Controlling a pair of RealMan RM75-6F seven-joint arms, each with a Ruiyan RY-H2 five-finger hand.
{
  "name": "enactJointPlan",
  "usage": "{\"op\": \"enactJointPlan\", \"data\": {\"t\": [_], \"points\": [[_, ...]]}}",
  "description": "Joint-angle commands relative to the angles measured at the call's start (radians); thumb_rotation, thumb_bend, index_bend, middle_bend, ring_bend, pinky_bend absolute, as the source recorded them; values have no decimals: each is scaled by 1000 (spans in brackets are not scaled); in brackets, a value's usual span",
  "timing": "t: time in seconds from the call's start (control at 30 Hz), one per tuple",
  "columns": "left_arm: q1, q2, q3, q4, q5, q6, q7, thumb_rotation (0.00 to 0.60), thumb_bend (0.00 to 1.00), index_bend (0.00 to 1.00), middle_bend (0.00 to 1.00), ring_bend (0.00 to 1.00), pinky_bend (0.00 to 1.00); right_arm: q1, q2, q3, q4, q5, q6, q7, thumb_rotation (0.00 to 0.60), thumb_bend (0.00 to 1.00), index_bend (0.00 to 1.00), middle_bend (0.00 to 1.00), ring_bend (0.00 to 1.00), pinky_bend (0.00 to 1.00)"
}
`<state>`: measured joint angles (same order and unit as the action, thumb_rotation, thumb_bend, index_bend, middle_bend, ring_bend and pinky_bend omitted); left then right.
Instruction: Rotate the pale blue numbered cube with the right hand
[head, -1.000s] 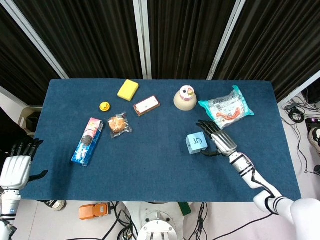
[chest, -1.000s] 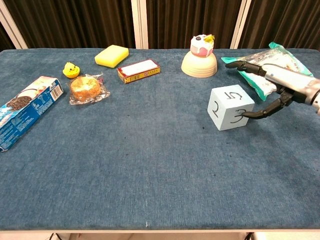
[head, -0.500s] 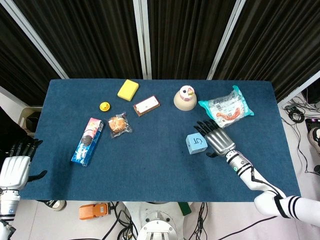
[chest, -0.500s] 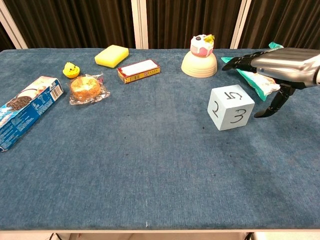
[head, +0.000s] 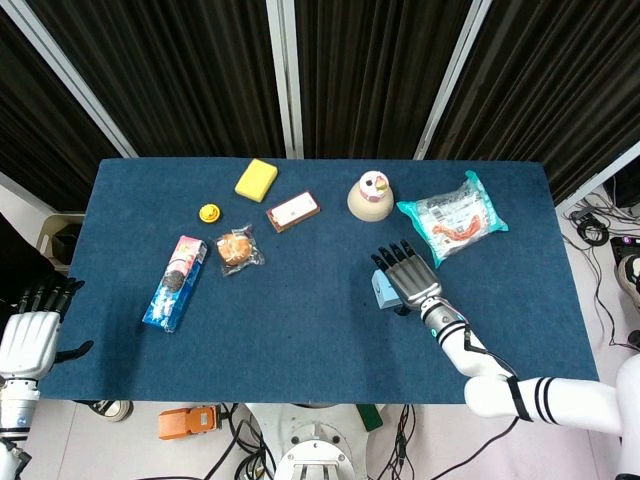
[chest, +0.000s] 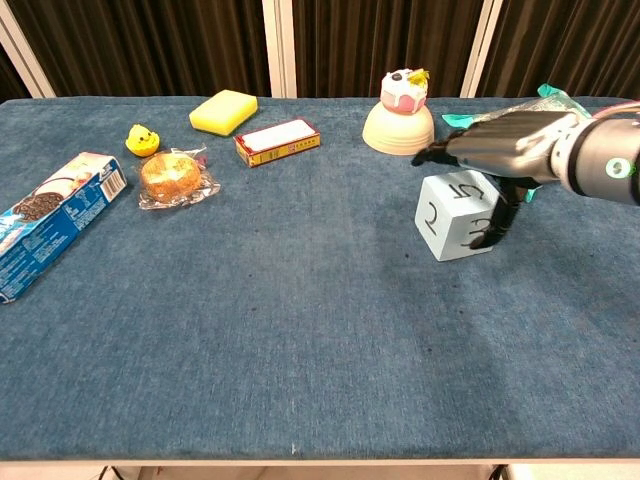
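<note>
Since half a second ago my right hand (chest: 505, 150) has shifted from beside the pale blue numbered cube (chest: 452, 222) to directly over it, right of frame centre. Fingers spread across the top, thumb (chest: 491, 228) down its right face; no firm clamp visible. Step: taking hold. Next, close and twist. Left hand (head: 30, 335) idles, fingers apart, lower left.
</note>
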<state>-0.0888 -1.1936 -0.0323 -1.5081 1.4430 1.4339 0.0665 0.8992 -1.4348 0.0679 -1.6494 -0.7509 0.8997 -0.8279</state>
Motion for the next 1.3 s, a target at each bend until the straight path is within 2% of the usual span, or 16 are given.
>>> {"op": "enactJointPlan", "data": {"t": [0.03,0.1,0.2,0.33,0.37,0.5,0.6,0.67,0.77,0.87,1.1,1.3], "points": [[1,-1,1,3,0,0,-2,600,0,142,115,0,0,13,-17,-6,2,24,24,-22,520,270,186,165,39,49],[2,-1,2,5,-1,0,-4,600,0,143,115,0,0,17,-24,-6,6,37,30,-23,530,270,259,215,78,85],[3,-3,3,8,-1,0,-7,600,0,142,115,0,0,20,-37,-3,23,47,31,-6,592,271,366,295,146,138],[4,-2,2,10,-3,-2,-8,600,0,142,116,0,0,5,-47,11,40,18,42,62,596,286,490,385,241,189],[4,-2,2,11,-4,-2,-9,600,0,142,116,0,0,-8,-49,18,44,-3,53,96,596,297,517,406,266,204],[1,0,0,12,-6,-7,-10,600,0,143,115,0,0,-98,-57,65,64,-151,106,367,596,336,579,452,312,227],[-3,0,-2,10,-4,-10,-9,600,0,142,115,0,0,-161,-63,80,88,-263,140,576,596,335,591,462,321,227],[-8,-2,-4,8,0,-12,-7,600,0,142,115,0,0,-214,-77,89,117,-342,168,769,595,335,591,462,321,228],[-14,-4,-5,5,3,-17,-4,600,0,142,115,0,0,-266,-107,89,179,-423,193,987,593,335,588,462,321,228],[-20,-4,-6,1,6,-21,1,600,0,142,115,0,0,-298,-139,81,247,-480,200,1160,581,335,577,461,305,187],[-27,-2,-7,-12,8,-25,9,600,0,142,115,0,0,-342,-260,59,467,-584,217,1479,548,335,545,461,242,76],[-28,1,-6,-19,8,-24,13,600,0,142,116,0,0,-355,-360,48,644,-642,242,1629,548,335,520,460,201,4]]}}
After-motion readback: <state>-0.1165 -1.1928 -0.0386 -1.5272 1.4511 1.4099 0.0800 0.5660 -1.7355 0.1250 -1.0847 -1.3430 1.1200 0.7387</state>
